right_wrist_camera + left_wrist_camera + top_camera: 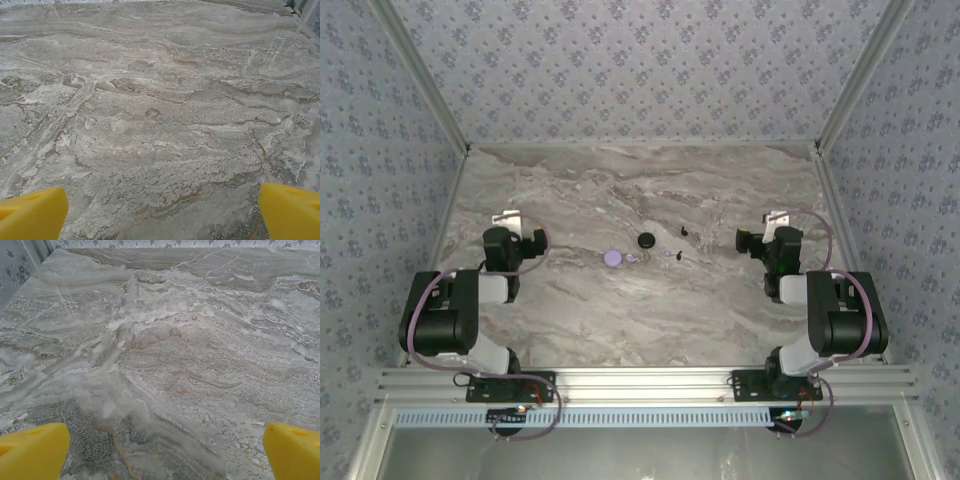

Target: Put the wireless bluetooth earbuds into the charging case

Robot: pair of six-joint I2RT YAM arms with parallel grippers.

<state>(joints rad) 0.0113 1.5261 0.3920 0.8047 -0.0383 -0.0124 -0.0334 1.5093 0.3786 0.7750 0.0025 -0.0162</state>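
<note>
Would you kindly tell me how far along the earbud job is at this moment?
Nothing looks done: the tiny black-and-lavender earbuds lie loose on the grey marble table, right of the small round lavender charging case. Nothing is in hand: the left pincer and right pincer both stand open and empty over bare marble. Left to do: pick up each earbud and seat it in the case.

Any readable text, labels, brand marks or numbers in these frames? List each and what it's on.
None readable.
The purple case, the black round piece and the earbuds are too small in the top view to show any marking.
The marble table carries no print.
The wallpaper has a flower pattern and no words.
</note>
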